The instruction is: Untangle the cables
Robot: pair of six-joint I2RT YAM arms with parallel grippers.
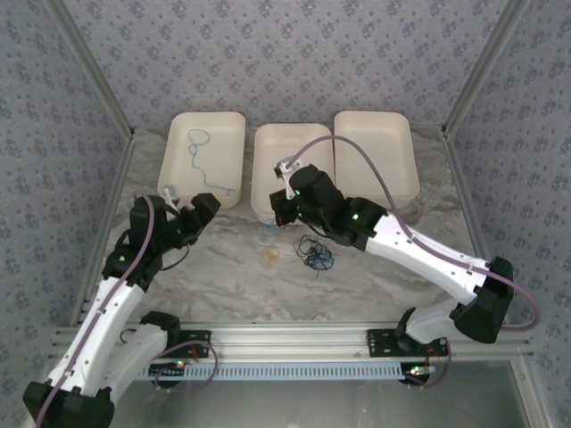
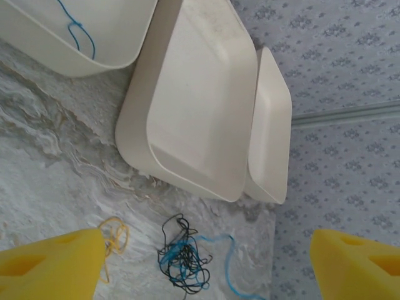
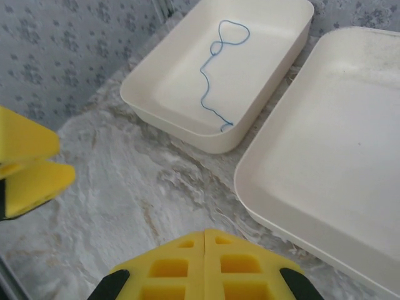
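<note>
Top external view: the black-and-blue tangle [image 1: 314, 253] lies mid-bench before the middle tray [image 1: 294, 147], with a yellow-tan cable [image 1: 268, 257] beside it. The left end effector [image 2: 207, 250] is released and the right end effector [image 3: 204, 240] is clenched, holding a blue cable. Best to pinch one outlying strand and draw slowly.

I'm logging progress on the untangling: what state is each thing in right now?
left tray: holds blue cable
blue cable: alone, laid out
middle tray: empty
right tray: empty
black-and-blue tangle: knotted, on table
yellow cable: separate, on table
left gripper: open
right gripper: shut, holding another blue cable
</note>
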